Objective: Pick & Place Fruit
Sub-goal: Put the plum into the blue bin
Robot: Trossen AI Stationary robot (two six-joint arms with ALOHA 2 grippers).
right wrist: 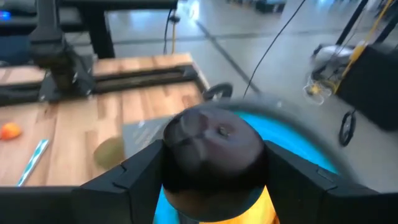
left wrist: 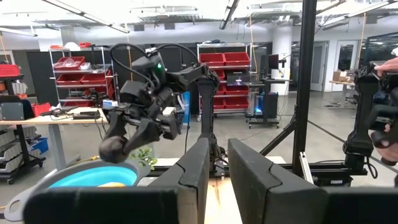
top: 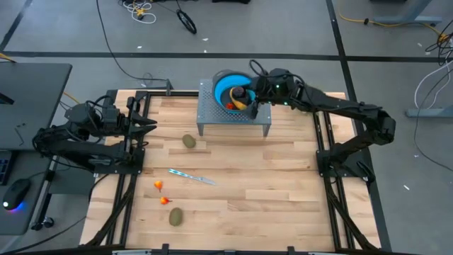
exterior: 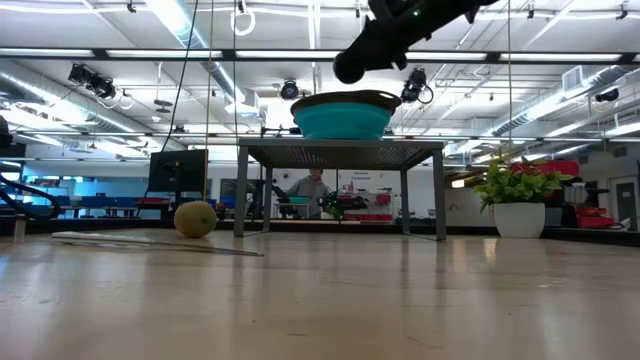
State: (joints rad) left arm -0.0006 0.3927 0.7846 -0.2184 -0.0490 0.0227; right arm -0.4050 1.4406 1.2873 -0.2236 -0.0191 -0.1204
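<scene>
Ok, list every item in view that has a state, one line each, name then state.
right gripper: above the blue bowl, shut on the dark round fruit
dark round fruit: held between the fingers
blue bowl: on the metal stand, fruit inside
metal stand: upright
left gripper: waiting at the table's left side, holding nothing
two kiwis: lying on the table
knife: lying flat

A bright blue bowl (top: 228, 88) sits on a grey perforated metal stand (top: 212, 110). Inside the bowl lie a yellow-orange fruit (top: 244, 105) and a small red-orange piece (top: 230, 106). Above the bowl, the black right gripper (top: 244, 92) holds a dark brown rounded fruit (right wrist: 214, 152). Below the stand, pale striped wood planks (top: 283, 184) carry two brown-green ovals (top: 189, 142) and a silvery-blue stick (top: 191, 176).
</scene>
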